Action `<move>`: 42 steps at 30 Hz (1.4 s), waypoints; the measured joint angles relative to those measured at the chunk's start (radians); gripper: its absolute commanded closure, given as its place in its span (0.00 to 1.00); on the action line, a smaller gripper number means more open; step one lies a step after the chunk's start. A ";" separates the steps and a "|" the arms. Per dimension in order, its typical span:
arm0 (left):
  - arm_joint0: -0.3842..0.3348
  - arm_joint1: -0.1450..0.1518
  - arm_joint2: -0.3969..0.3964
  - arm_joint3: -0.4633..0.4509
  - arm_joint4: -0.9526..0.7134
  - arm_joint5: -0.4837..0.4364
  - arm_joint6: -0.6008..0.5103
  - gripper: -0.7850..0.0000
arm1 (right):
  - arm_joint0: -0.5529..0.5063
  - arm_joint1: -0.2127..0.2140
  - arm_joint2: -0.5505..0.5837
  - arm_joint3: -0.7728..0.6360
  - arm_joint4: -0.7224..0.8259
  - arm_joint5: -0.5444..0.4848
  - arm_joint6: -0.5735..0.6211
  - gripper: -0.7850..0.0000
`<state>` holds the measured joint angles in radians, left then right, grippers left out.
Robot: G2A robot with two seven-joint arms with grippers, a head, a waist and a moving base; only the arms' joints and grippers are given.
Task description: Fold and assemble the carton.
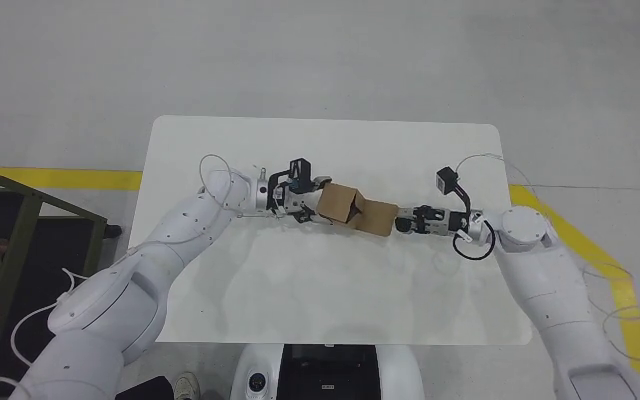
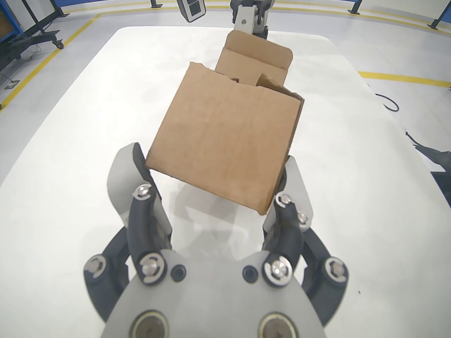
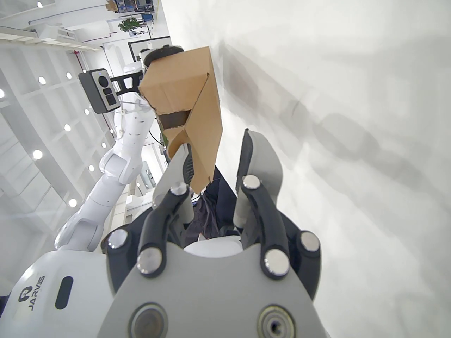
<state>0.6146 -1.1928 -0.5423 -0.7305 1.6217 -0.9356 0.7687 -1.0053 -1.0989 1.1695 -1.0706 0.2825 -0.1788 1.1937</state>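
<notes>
- Carton (image 1: pixel 345 203), brown cardboard, sits mid-desk between the two pincers. Its body is toward the left arm, its open flap (image 1: pixel 378 216) toward the right arm.
- Left wrist view: carton (image 2: pixel 225 142) body is squared up into a box, one plain face up, tilted. The near end is clear of the desk (image 2: pixel 70 142), with a shadow beneath it.
- Left pincer (image 2: pixel 213 168) is pinching the carton's near end across its width. One finger (image 2: pixel 139 167) is on a lower corner, the other against the opposite side wall.
- Top view: left pincer (image 1: pixel 316 202) is at the carton's end on the robot's left.
- Flap (image 2: pixel 259 57) at the far end stands open, with a rounded corner and a crease across it. Small inner flaps are partly turned in at the mouth.
- Right pincer (image 2: pixel 248 31) is at the flap's far edge.
- Right wrist view: right pincer (image 3: pixel 215 142) is spread. The flap (image 3: pixel 206 124) edge lies between the fingers, against one finger (image 3: pixel 185 163). The other finger (image 3: pixel 252 156) stands apart from it, with a gap showing.
- Top view: right pincer (image 1: pixel 402 222) is at the flap's tip.
- Desk (image 1: pixel 250 300) is white with rounded corners. Yellow floor lines (image 1: pixel 70 178) run at both sides.
</notes>
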 measured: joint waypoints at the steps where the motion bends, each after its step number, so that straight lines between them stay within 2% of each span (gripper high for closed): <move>1: 0.001 0.000 -0.001 -0.001 0.000 -0.001 -0.002 0.17 | -0.002 -0.001 -0.003 -0.003 0.005 -0.003 0.001 0.55; 16: 0.006 0.001 -0.019 -0.008 -0.008 -0.026 -0.029 0.16 | 0.002 -0.036 -0.033 0.113 0.263 -0.154 0.032 0.52; 20: 0.008 0.002 -0.023 -0.009 -0.009 -0.031 -0.034 0.16 | 0.008 -0.041 -0.041 0.121 0.278 -0.170 0.031 0.39; 21: 0.009 0.002 -0.024 -0.010 -0.009 -0.032 -0.035 0.16 | 0.012 -0.043 -0.046 0.121 0.271 -0.169 0.031 0.33; 24: 0.010 0.003 -0.027 -0.011 -0.010 -0.034 -0.038 0.16 | 0.018 -0.045 -0.057 0.127 0.250 -0.164 0.017 0.05; 25: 0.010 0.003 -0.029 -0.012 -0.010 -0.035 -0.040 0.17 | 0.019 -0.046 -0.059 0.129 0.244 -0.163 0.009 0.00; 26: 0.010 0.004 -0.030 -0.013 -0.010 -0.037 -0.041 0.16 | 0.020 -0.046 -0.059 0.132 0.238 -0.162 -0.002 0.00; 32: 0.009 0.006 -0.037 -0.028 -0.011 -0.050 -0.045 0.15 | 0.016 -0.037 -0.039 0.119 0.159 -0.202 -0.090 0.00; 35: 0.007 0.008 -0.044 -0.039 -0.016 -0.062 -0.038 0.11 | -0.001 -0.018 -0.011 0.060 0.020 -0.273 -0.147 0.00; 37: 0.006 0.011 -0.052 -0.042 -0.020 -0.070 -0.027 0.09 | -0.037 0.001 0.016 -0.018 -0.116 -0.300 -0.200 0.00; 39: 0.007 0.018 -0.063 -0.043 -0.020 -0.070 -0.017 0.00 | -0.098 0.017 0.050 -0.119 -0.223 -0.289 -0.255 0.00; 42: 0.015 0.028 -0.081 -0.040 -0.023 -0.061 -0.004 0.00 | -0.205 0.037 0.101 -0.288 -0.328 -0.231 -0.316 0.00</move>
<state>0.6291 -1.1647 -0.6234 -0.7708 1.5989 -0.9967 0.7648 -1.2107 -1.0618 1.2709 -1.3585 -0.0452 -0.4101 0.8781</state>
